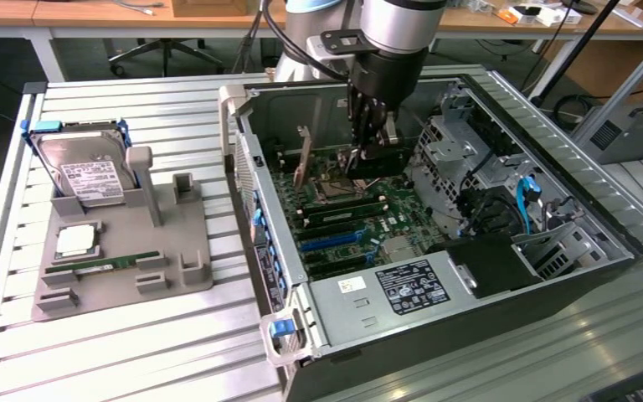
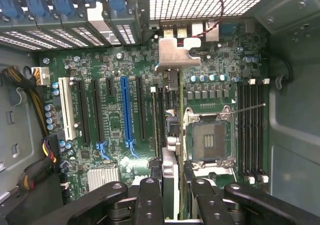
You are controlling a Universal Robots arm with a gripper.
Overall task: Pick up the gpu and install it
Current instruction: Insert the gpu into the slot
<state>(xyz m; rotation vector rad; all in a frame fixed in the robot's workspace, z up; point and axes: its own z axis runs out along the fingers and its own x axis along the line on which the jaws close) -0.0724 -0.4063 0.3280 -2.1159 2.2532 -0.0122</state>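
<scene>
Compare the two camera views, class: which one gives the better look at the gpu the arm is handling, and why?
The wrist view is better: the gpu stands edge-on between the gripper fingers, its silver bracket lined up over a motherboard slot. The exterior view shows the gpu as a dark shape under the gripper inside the computer case.

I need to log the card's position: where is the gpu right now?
The gpu stands edge-on inside the open computer case, held in the pincer over the motherboard, between the blue slot and the empty CPU socket.

Setting: robotics lab. Slatted aluminium worktop (image 1: 131, 352); opened computer case (image 1: 434, 251) on it; grey parts fixture (image 1: 120, 251); wooden desks (image 1: 98, 17) and office chair (image 1: 165, 50) stood behind.
</scene>
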